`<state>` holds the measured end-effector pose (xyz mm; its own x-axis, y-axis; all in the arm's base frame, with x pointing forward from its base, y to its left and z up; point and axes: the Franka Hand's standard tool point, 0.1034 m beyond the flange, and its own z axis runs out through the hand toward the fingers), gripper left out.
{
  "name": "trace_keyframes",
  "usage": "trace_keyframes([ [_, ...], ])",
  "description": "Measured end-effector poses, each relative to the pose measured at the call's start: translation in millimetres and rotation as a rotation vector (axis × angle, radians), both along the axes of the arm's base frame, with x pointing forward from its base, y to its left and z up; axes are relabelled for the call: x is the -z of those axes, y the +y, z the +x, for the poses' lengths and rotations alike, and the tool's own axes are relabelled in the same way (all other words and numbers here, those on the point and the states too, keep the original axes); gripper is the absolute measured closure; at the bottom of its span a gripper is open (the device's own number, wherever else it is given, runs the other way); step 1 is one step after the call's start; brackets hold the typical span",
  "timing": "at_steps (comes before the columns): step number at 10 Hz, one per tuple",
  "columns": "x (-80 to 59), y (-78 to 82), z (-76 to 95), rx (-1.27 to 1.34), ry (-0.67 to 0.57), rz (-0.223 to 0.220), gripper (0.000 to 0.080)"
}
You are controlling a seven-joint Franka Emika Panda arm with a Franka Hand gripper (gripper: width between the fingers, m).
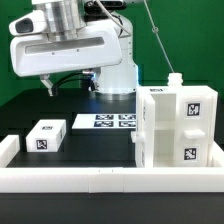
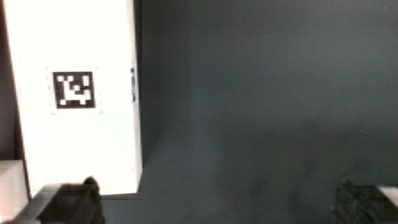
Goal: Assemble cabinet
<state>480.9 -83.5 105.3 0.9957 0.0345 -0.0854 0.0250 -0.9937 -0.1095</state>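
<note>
The cabinet [image 1: 176, 126] is a tall white box with black-and-white tags, standing upright at the exterior view's right. A small white drawer block [image 1: 46, 135] with a tag lies flat on the black table at the exterior view's left. My gripper [image 1: 70, 84] hangs high above the table, between the block and the marker board, open and empty. In the wrist view a white tagged block [image 2: 80, 100] lies beside one dark fingertip [image 2: 71, 204]. The other fingertip [image 2: 365, 200] is far from it, over bare table, and the gripper [image 2: 217, 205] holds nothing.
The marker board [image 1: 108, 122] lies flat at mid-table behind the gripper. A long low white rail [image 1: 100, 179] runs along the front edge and turns up at the left end [image 1: 8, 150]. The arm's white base [image 1: 118, 70] stands at the back.
</note>
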Motion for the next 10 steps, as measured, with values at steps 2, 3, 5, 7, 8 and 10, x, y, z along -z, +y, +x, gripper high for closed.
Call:
trace_keyframes([
  [2,0.4,0.1,-0.2,0.000,0.001,0.000,0.0151],
  [3,2.3,-1.9,-1.2,-0.001,0.004,0.000,0.0151],
  [5,24.9,-33.2,-4.4,0.058,0.018,-0.030,0.0151],
  [7,26.8,-30.3,-0.9,0.077,-0.009,-0.049,0.0151],
  [8,27.1,-30.8,-1.1,0.081,-0.009,-0.048,0.0151],
  [10,27.4,-30.2,-1.1,0.080,-0.008,-0.048,0.0151],
])
